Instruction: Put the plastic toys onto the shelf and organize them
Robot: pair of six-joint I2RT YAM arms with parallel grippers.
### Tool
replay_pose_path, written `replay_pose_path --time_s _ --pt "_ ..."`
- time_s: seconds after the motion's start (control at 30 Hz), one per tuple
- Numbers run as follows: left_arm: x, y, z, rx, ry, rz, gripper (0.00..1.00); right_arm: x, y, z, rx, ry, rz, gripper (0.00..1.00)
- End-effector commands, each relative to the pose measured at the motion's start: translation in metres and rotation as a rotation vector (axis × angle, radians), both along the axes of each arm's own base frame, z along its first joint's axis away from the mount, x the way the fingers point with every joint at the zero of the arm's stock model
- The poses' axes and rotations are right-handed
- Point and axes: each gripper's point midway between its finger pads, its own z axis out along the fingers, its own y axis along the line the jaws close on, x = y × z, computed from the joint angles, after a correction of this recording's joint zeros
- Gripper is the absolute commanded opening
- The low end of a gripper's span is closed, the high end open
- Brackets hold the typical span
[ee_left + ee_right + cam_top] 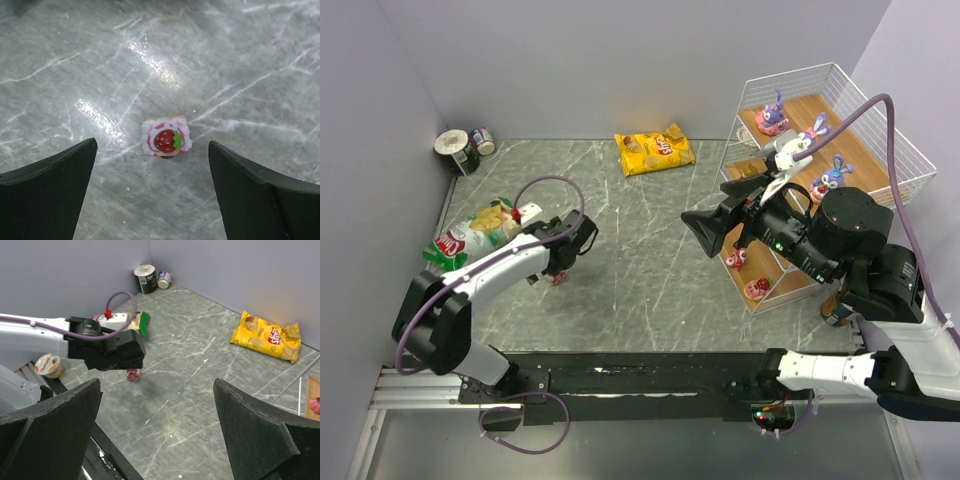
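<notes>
A small pink cake toy with a red strawberry on top (166, 140) lies on the grey marble table. My left gripper (152, 146) is open and hovers just above it, with a finger on either side and clear of it. The top view shows the left gripper (560, 263) over the cake toy (557, 279), which also shows in the right wrist view (133, 374). My right gripper (705, 232) is open and empty, held high beside the shelf (910, 160). Three purple bunnies (772, 115) stand on the shelf's upper boards. Two pink toys (756, 288) stand on its lowest board.
A yellow chips bag (655, 152) lies at the back centre. A green snack bag (475, 235) lies left of the left arm. Round cans (457, 150) stand in the back left corner. Grey walls close the left and back sides.
</notes>
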Motion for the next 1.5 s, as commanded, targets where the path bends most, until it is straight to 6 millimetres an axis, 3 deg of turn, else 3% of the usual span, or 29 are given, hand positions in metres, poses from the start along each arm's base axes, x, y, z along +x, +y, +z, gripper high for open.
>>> replay_pose_path --time_s 0.0,0.07,0.7,0.87,1.0,1.03,1.13,1.23,1.27,1.3,1.33,1.37,1.43,1.47 --pt "0.005 0.015 0.007 -0.039 -0.074 0.052 0.97 0.002 0.002 0.011 0.036 -0.019 -0.003 1.0" --pt "0.013 0.009 0.007 -0.071 -0.101 0.021 0.93 0.003 0.002 0.01 0.03 -0.021 -0.004 1.0" --pt "0.017 -0.001 -0.038 -0.1 -0.003 -0.018 0.64 0.009 0.003 0.012 0.012 -0.033 -0.028 1.0" --pt "0.02 -0.008 -0.04 -0.125 -0.012 -0.044 0.42 0.01 0.002 0.012 0.012 -0.035 -0.034 1.0" --pt "0.032 -0.026 -0.036 -0.147 -0.015 -0.184 0.27 0.01 0.003 0.011 0.012 -0.037 -0.034 1.0" --pt "0.035 -0.036 -0.036 -0.173 -0.008 -0.235 0.2 0.01 0.003 0.01 0.007 -0.036 -0.032 1.0" --pt "0.049 -0.071 -0.025 -0.184 -0.047 -0.426 0.13 0.011 0.003 0.01 0.01 -0.037 -0.035 1.0" --pt "0.052 -0.126 -0.01 -0.182 -0.095 -0.69 0.12 0.011 0.003 0.009 0.011 -0.036 -0.037 1.0" --pt "0.045 -0.157 -0.001 -0.189 -0.114 -0.809 0.13 0.011 0.002 0.009 0.009 -0.036 -0.042 1.0" --pt "0.044 -0.174 0.005 -0.144 -0.135 -0.915 0.14 0.01 0.001 0.01 0.014 -0.037 -0.04 1.0" --pt "0.039 -0.188 -0.002 -0.121 -0.116 -0.984 0.16 0.01 0.0 0.011 0.018 -0.037 -0.042 1.0" --pt "0.028 -0.216 0.005 -0.115 -0.129 -1.073 0.16 0.011 0.0 0.009 0.014 -0.035 -0.043 1.0" --pt "0.02 -0.239 -0.005 -0.062 -0.105 -1.193 0.17 0.01 -0.002 0.01 0.02 -0.037 -0.048 1.0" --pt "0.009 -0.259 -0.001 -0.067 -0.114 -1.266 0.17 0.01 -0.002 0.009 0.018 -0.034 -0.048 1.0"
